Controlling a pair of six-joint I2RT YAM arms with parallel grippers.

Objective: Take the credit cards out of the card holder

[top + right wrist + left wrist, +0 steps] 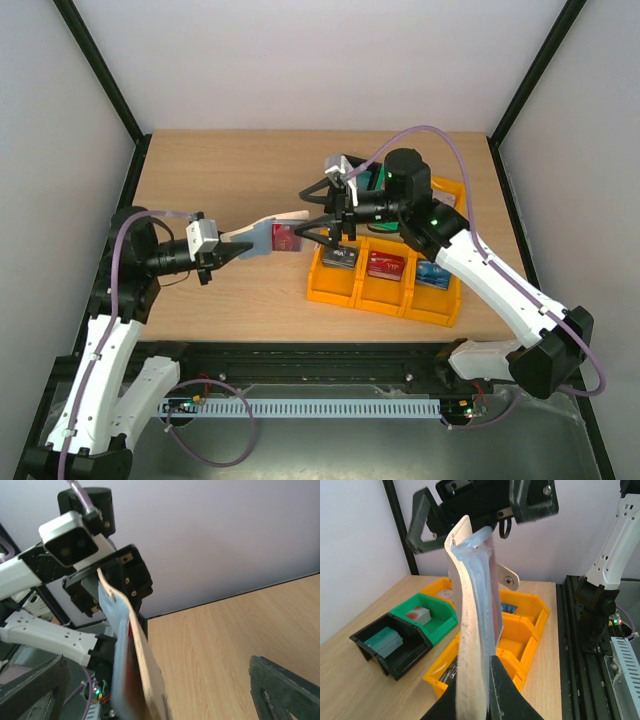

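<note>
Clamping card holder point(262, 236), left gripper point(236, 253) (red card point(285, 239) print unreadable)

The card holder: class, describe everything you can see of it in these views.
The card holder is a thin bifold wallet, pale beige outside and blue-grey inside, leather-like, with a snap tab bearing a metal stud. It is partly open and held above the table, left of the yellow bins. The left gripper is shut on one end; the right gripper stands open around the other. A red credit card shows inside.
</note>
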